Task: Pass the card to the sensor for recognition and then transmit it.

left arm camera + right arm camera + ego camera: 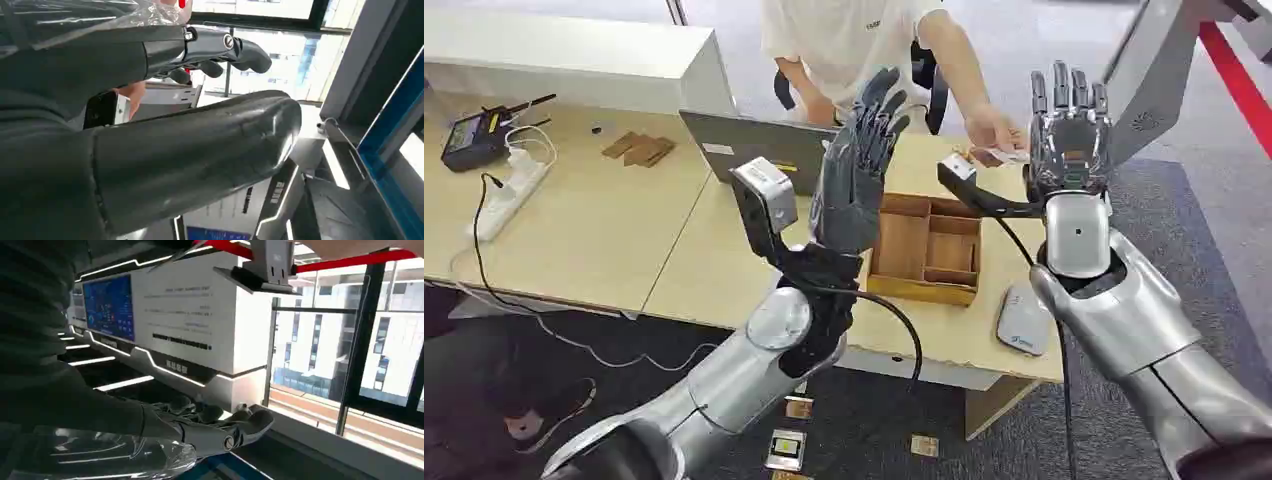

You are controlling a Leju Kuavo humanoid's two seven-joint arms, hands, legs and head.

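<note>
- Head view: the card (996, 156) sits in a person's hand (990, 130) above the far right part of the table (604, 230), just beside the right hand (1070, 125), on its inner side.
- Right hand is raised, palm away from the camera, fingers upright and slightly apart; no finger looks closed on the card. Touching or a hair apart: cannot tell.
- Left hand (856, 165) is raised over the middle of the table, fingers extended and spread, holding nothing.
- Step, as judged: the handover, either the robot taking the card or giving it up. Cannot tell which.
- Next move, if receiving: thumb and fingers must close on the card's edge before the person lets go.
- Grey sensor pad (1024, 320) lies near the front right edge of the table; wooden tray (928, 247) sits just inboard of it.
- Laptop (749, 143) stands at the far edge, behind the left hand.
</note>
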